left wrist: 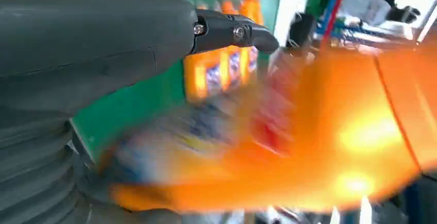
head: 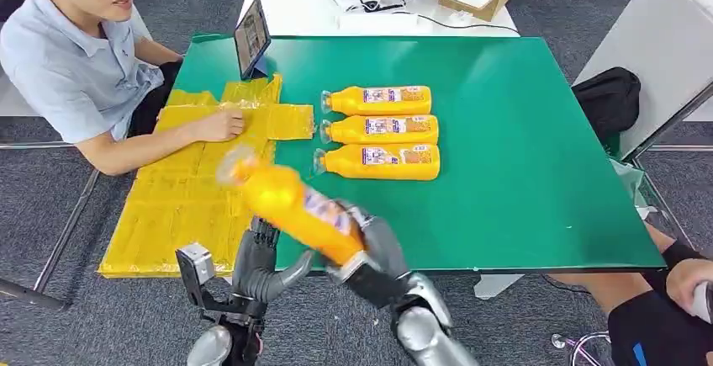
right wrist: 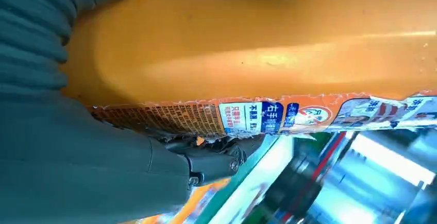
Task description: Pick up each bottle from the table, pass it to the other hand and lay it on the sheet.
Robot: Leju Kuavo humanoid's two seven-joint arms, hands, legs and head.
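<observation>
1 orange bottle [head: 290, 208] held tilted above table's near edge, cap toward yellow sheet [head: 181, 202]. Right hand [head: 370, 252] wraps bottle base. Left hand [head: 256, 257] raised beside bottle, fingers spread, grasping nothing. 3 bottles [head: 378, 130] lie on green table [head: 521, 156].

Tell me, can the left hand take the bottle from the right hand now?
Probably yes. The left hand is open right beside the bottle that the right hand holds near the table's front edge, and nothing stands between them.

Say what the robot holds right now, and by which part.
The right hand grips an orange bottle by its base end; the left hand sits just beside it.
</observation>
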